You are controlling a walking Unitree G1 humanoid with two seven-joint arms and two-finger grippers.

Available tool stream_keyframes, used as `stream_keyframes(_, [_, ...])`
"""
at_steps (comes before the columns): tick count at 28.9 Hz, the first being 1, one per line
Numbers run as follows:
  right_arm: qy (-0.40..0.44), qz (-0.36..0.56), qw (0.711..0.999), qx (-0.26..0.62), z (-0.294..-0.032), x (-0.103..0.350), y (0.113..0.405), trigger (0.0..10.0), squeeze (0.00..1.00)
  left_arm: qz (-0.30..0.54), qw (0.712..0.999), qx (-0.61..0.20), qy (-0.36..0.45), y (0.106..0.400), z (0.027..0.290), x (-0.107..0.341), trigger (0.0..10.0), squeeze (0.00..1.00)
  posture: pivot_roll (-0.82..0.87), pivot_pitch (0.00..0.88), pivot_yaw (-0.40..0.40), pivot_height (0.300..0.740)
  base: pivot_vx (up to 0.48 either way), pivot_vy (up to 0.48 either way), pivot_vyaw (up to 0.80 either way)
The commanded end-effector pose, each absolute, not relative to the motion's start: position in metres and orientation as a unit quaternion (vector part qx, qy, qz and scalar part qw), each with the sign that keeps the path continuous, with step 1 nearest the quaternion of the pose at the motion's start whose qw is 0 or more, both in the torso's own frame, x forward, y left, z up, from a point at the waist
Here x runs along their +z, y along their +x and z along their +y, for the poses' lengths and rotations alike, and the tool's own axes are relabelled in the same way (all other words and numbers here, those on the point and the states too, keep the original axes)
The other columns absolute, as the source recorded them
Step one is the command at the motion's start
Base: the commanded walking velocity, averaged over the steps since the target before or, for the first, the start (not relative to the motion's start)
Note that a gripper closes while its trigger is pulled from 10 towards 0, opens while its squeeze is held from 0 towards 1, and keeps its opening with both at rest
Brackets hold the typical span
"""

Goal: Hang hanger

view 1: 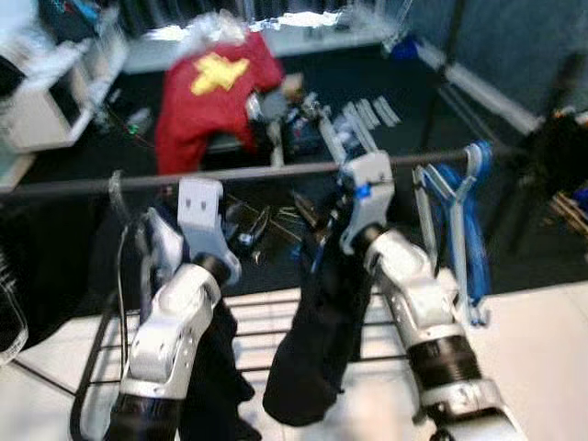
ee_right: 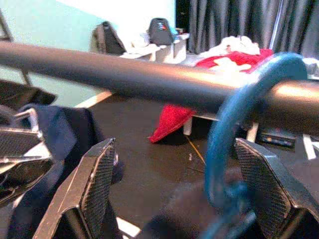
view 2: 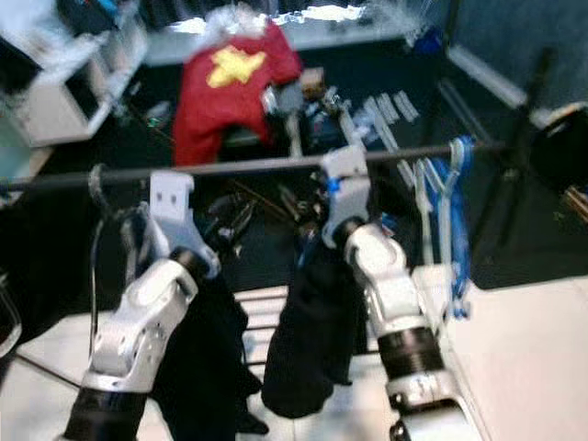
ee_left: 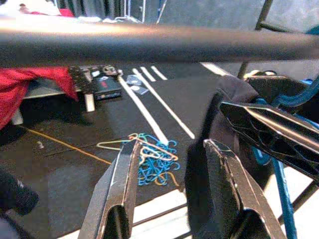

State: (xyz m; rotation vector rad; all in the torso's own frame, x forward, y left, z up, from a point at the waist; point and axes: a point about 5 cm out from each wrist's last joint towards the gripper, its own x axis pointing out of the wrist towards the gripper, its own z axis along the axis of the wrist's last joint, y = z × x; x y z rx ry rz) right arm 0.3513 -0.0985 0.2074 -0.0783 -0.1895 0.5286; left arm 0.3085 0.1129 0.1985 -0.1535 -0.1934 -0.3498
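The blue hanger (ee_right: 234,129) has its hook over the dark rail (ee_right: 124,74), a dark garment (view 1: 317,340) drooping beneath it. The right tool (ee_right: 184,199) reaches up to the rail with fingers (ee_right: 94,184) spread wide on either side of the hook, not gripping it. The left tool (ee_left: 174,194) is raised just under the rail, its fingers apart and empty. More blue hangers (view 1: 459,230) hang to the right along the rail. A red shirt (view 1: 216,92) lies over a low table behind.

Two silver arms with black ribbed joints end in white brackets and textured black fingers (ee_right: 97,191).
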Motion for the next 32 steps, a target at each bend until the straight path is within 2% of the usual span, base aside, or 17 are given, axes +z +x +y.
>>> stream_keyframes(1, [-0.039, -0.083, 0.961, 0.262, -0.099, 0.201, 0.348, 10.0, 0.00, -0.093, 0.978, -0.174, -0.074, 0.307, 0.111, 0.196, 10.0, 0.00, 0.00, 0.067, 0.067, 0.740, 0.000, 0.000, 0.00])
stream_keyframes(11, [-0.035, -0.078, 0.963, 0.257, -0.096, 0.197, 0.344, 10.0, 0.00, -0.093, 0.977, -0.179, -0.075, 0.306, 0.110, 0.196, 10.0, 0.00, 0.00, 0.076, 0.068, 0.740, 0.000, 0.000, 0.00])
stream_keyframes(25, [0.001, -0.057, 0.981, 0.185, -0.127, 0.186, 0.339, 10.0, 0.00, -0.053, 0.981, -0.180, -0.046, 0.310, 0.114, 0.188, 10.0, 0.00, 0.01, 0.065, 0.085, 0.740, 0.000, 0.000, 0.00])
stream_keyframes(32, [-0.017, -0.052, 0.986, 0.159, -0.137, 0.184, 0.339, 10.0, 0.00, -0.049, 0.982, -0.178, -0.041, 0.311, 0.115, 0.186, 10.0, 0.00, 0.00, 0.065, 0.091, 0.740, 0.000, 0.000, 0.00])
